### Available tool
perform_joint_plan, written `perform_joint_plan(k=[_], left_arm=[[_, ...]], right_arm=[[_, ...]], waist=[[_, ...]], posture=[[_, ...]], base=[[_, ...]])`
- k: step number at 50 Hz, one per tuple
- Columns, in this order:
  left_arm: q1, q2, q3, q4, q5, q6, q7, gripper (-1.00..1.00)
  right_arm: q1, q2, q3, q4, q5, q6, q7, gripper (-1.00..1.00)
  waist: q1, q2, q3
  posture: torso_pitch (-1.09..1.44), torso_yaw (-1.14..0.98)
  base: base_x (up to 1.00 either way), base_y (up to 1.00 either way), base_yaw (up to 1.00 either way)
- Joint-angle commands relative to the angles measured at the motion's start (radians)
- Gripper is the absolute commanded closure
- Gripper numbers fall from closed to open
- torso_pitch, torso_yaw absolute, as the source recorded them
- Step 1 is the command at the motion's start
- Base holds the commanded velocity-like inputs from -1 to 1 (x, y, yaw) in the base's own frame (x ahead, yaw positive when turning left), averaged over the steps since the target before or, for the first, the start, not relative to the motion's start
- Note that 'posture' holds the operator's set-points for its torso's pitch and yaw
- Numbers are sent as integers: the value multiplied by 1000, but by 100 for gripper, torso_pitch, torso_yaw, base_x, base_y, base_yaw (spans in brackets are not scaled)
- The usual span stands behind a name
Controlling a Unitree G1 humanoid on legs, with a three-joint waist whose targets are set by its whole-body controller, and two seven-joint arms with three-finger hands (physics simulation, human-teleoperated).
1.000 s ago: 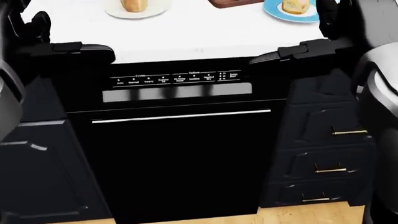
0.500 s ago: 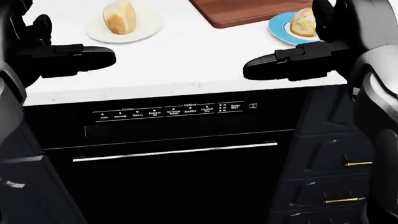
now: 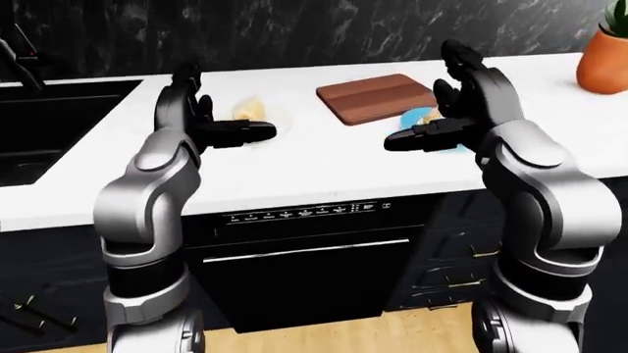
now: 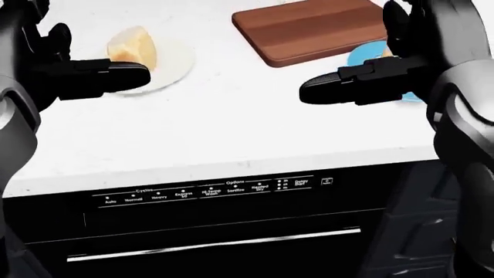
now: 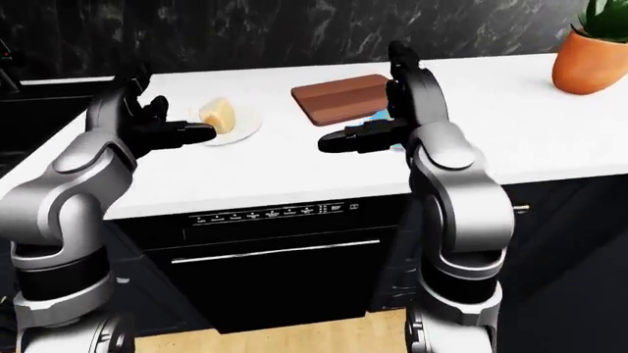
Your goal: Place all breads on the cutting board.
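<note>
A wedge of bread [image 4: 132,49] lies on a white plate [image 4: 176,63] at the upper left of the head view. The brown cutting board [image 4: 308,26] lies bare at the top centre. Right of it a blue plate [image 4: 361,57] holds a second bread [image 4: 384,52], mostly hidden behind my right hand. My left hand [image 4: 100,75] hovers open just left of the white plate, one finger reaching across its near rim. My right hand [image 4: 355,78] hovers open over the blue plate's near side. Neither hand holds anything.
The white counter [image 4: 231,127] ends at a near edge above a black dishwasher [image 4: 208,231]. An orange plant pot [image 3: 604,59] stands at the counter's far right. A dark sink [image 3: 49,125] lies to the left.
My body has moved forward: the counter, plates and cutting board slid down into the head view and the dishwasher sank. Both hands keep their open pose.
</note>
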Motion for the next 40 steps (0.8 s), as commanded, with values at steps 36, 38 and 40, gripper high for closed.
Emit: perform_joint_plan(k=[36,38,40], left_arm=[[-66,-10,-20,-34,4,-32,-7,-100],[-71,-12,-21,-40,3,-22,-5,-100],[-51,-16,-24,-38,9,-39,-8,-100]], right_arm=[[-48,-32,-35,-33,1,-34,-19,-100],[-53,-31,-37,-30,1,-34,-21,-100],[-46,-24,-38,-24,1,-48,-27,-100]], waist=[[7,-83,-25],[13,-127,-53],[5,-110,-17]], posture=[[0,0],[0,0],[0,0]], base=[[23,-1,0],[28,-21,0],[21,-6,0]])
